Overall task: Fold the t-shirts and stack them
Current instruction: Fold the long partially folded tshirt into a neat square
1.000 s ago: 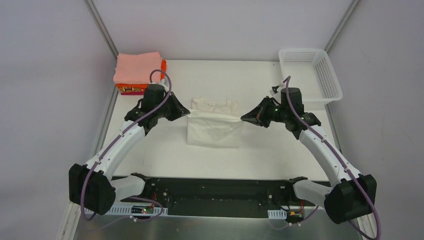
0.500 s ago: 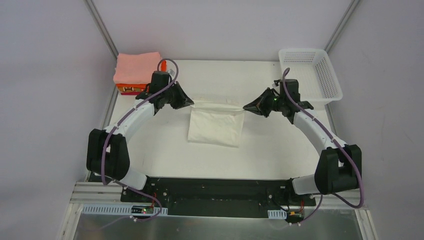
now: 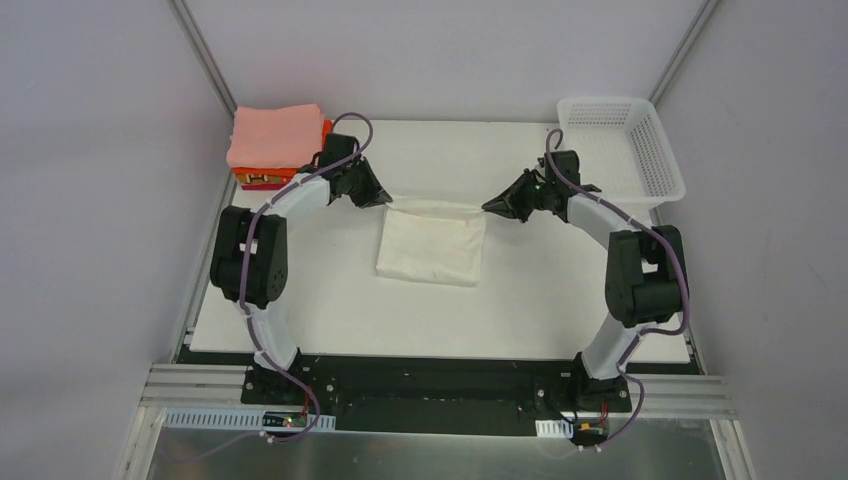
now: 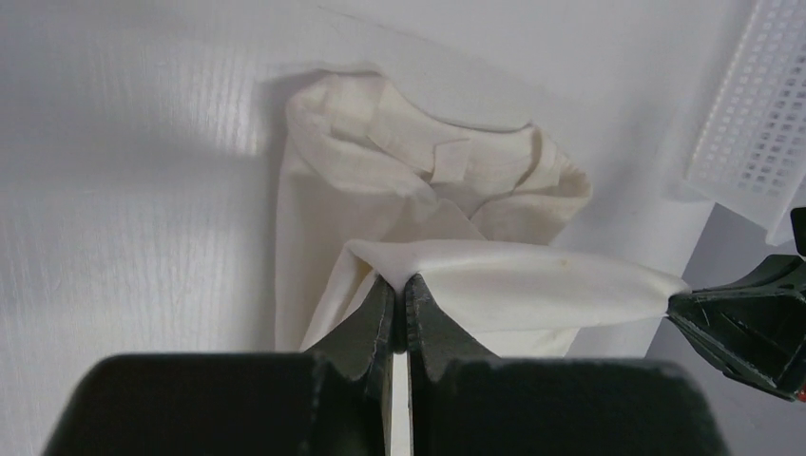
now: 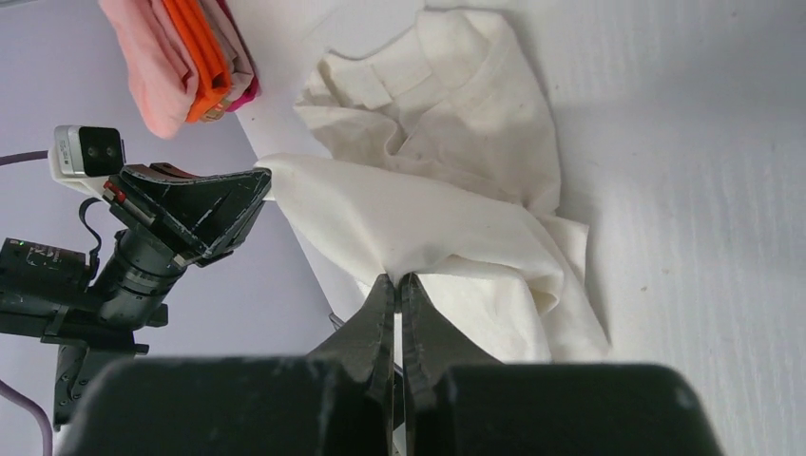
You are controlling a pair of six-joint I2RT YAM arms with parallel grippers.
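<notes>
A cream-white t-shirt (image 3: pixel 432 245) lies mid-table, partly folded. My left gripper (image 3: pixel 386 201) is shut on its far left corner, also seen in the left wrist view (image 4: pixel 400 278). My right gripper (image 3: pixel 487 206) is shut on its far right corner, also seen in the right wrist view (image 5: pixel 397 277). Between them the held edge is stretched taut above the shirt's collar end (image 4: pixel 428 152). A stack of folded shirts stands at the far left: salmon-pink (image 3: pixel 273 134) on top, orange (image 3: pixel 262 176) below, and a magenta edge (image 5: pixel 243 95) in the right wrist view.
A white plastic lattice basket (image 3: pixel 620 148) stands at the far right corner, close behind my right arm. The folded stack is right behind my left arm. Grey walls and metal posts enclose the white table (image 3: pixel 330 300).
Both grippers have carried the shirt's held edge away from the bases toward the far side, over the collar end. The arms have stretched out further and the cloth now lies flatter.
</notes>
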